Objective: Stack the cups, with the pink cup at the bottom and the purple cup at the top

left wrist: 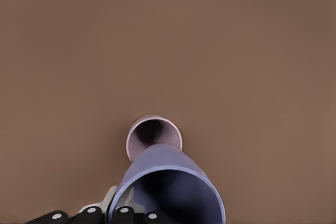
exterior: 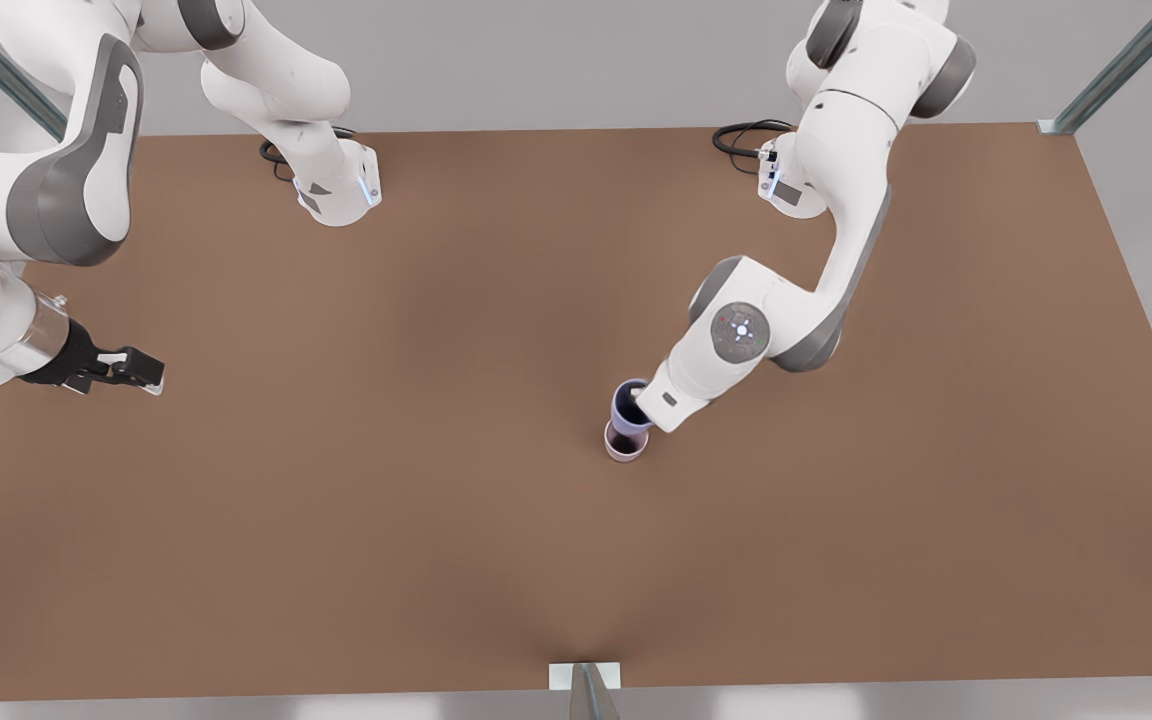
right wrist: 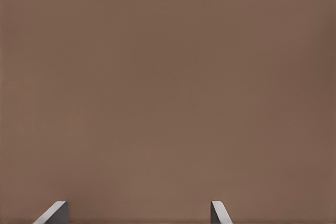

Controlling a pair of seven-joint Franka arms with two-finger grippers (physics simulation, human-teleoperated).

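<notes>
Gripping the purple cup (left wrist: 173, 184) by its rim, the left gripper (exterior: 639, 402) hangs above the pink cup (left wrist: 152, 134); the right gripper (exterior: 141, 375), fingers (right wrist: 218, 212) spread, waits at the table's (exterior: 336, 480) nine o'clock edge

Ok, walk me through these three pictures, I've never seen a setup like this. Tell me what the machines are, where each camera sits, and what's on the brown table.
These are simulator renders of two white robot arms bolted to a brown table. The front view looks down on the whole scene from a camera off the arms. The other two pictures come from cameras on the arms' wrists.

The left gripper belongs to the arm on the front view's right. It holds the purple cup above the pink cup, which stands on the table. The purple cup appears not yet seated inside it.

The right gripper is on the front view's left, waiting off to the side with its fingers apart and nothing in them. Its wrist view looks across bare table.
</notes>
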